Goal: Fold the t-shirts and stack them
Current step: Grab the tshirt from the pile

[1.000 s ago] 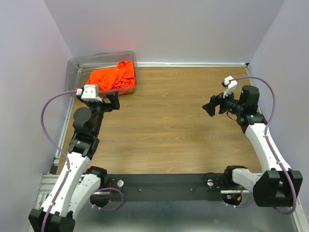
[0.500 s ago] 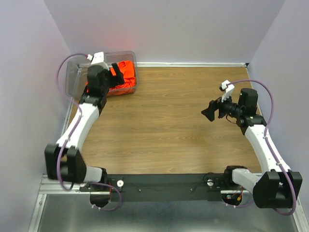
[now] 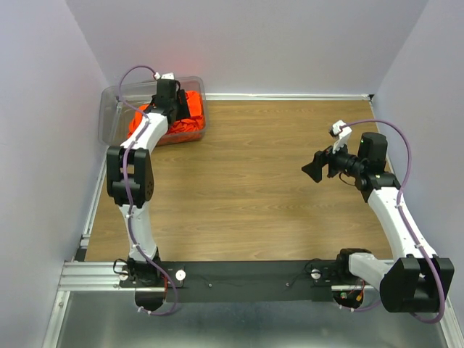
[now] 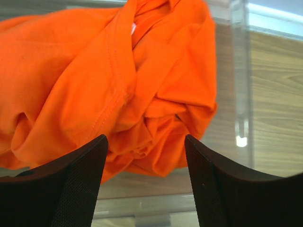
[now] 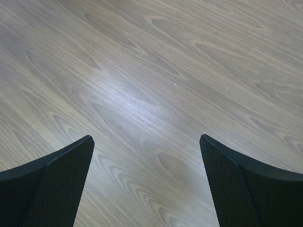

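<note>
Crumpled bright orange t-shirts (image 3: 190, 114) lie in a clear plastic bin (image 3: 112, 116) at the table's back left. In the left wrist view the orange fabric (image 4: 118, 80) fills much of the frame, with a bit of white tag near the top. My left gripper (image 3: 180, 109) hovers open over the bin, just above the pile, its jaws wide apart (image 4: 146, 184) with nothing between them. My right gripper (image 3: 317, 165) is open and empty above bare wood on the right side (image 5: 147, 184).
The bin's clear wall (image 4: 239, 71) stands right of the pile. The wooden table (image 3: 254, 188) is ringed by lilac walls at the back and both sides. A black rail (image 3: 246, 279) with the arm bases runs along the near edge.
My left arm has swung from the table's left edge up and back, reaching over the bin and the orange pile. The right gripper has shifted only slightly.
</note>
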`<control>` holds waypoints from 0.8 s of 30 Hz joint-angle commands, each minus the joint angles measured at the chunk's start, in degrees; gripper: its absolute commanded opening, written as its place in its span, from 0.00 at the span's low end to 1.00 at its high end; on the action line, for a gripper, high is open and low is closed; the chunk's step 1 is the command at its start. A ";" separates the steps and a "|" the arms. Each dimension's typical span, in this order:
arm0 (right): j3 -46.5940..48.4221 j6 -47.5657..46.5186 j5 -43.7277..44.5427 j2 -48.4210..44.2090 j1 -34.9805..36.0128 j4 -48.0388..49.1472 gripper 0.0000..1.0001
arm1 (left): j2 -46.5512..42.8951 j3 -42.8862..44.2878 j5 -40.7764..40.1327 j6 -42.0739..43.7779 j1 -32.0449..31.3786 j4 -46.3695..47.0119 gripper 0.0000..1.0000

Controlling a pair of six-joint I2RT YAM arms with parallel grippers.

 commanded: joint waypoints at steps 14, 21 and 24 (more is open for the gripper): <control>-0.07 -0.02 -0.83 0.78 -0.26 -1.00 1.00 | 13.84 13.70 -9.93 6.74 0.81 -9.65 0.49; 0.02 -0.02 -1.01 0.69 -0.26 -1.17 1.00 | 12.35 13.96 -11.34 8.68 0.81 -9.56 0.33; 0.02 -0.02 -0.83 0.34 -0.26 -1.09 1.00 | 11.04 14.31 -10.73 8.95 0.81 -9.56 0.15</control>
